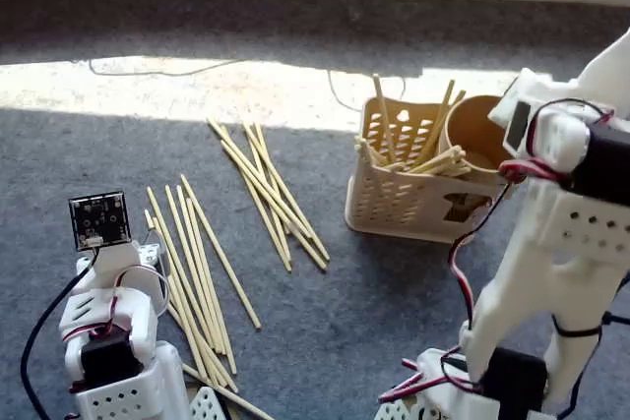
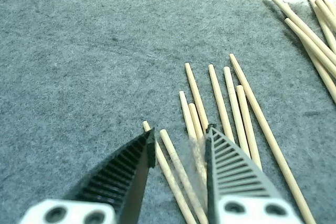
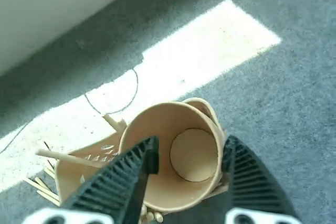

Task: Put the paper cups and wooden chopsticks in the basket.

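A cream slotted basket (image 1: 399,199) stands on the grey carpet, with several wooden chopsticks (image 1: 418,150) sticking out of it. A brown paper cup (image 1: 477,135) sits in its far right corner. My right gripper (image 3: 190,148) hangs open just above that cup (image 3: 178,156), one finger on each side of its mouth, and the basket's rim (image 3: 206,106) shows behind it. Two loose bunches of chopsticks (image 1: 197,268) (image 1: 266,189) lie on the carpet. My left gripper (image 2: 180,135) is open low over the near bunch (image 2: 220,103), with a few sticks between its fingers.
A sunlit strip of floor (image 1: 197,90) with a thin dark cable (image 1: 148,71) runs behind the basket, and a pale wall (image 3: 52,9) stands beyond it. Bare carpet (image 1: 384,302) lies between the two arm bases.
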Action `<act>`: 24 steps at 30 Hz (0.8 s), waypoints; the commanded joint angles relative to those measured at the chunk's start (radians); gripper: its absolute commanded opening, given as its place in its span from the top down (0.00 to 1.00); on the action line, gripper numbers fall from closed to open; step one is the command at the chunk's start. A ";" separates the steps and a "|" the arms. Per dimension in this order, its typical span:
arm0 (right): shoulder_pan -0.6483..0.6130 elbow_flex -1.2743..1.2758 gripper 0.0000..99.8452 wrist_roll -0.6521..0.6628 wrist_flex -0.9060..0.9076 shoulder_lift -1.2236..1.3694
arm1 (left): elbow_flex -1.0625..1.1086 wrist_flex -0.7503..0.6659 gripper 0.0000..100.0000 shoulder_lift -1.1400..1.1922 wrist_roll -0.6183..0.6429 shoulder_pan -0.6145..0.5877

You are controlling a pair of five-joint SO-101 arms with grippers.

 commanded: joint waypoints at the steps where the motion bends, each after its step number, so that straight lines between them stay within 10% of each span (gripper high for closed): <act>1: -0.016 -0.038 0.90 0.087 0.012 -0.171 | -0.002 -0.008 0.84 -0.007 -0.006 0.016; 24: -0.018 0.769 0.99 0.164 -0.124 -0.974 | -0.002 -0.008 0.84 -0.007 -0.006 0.016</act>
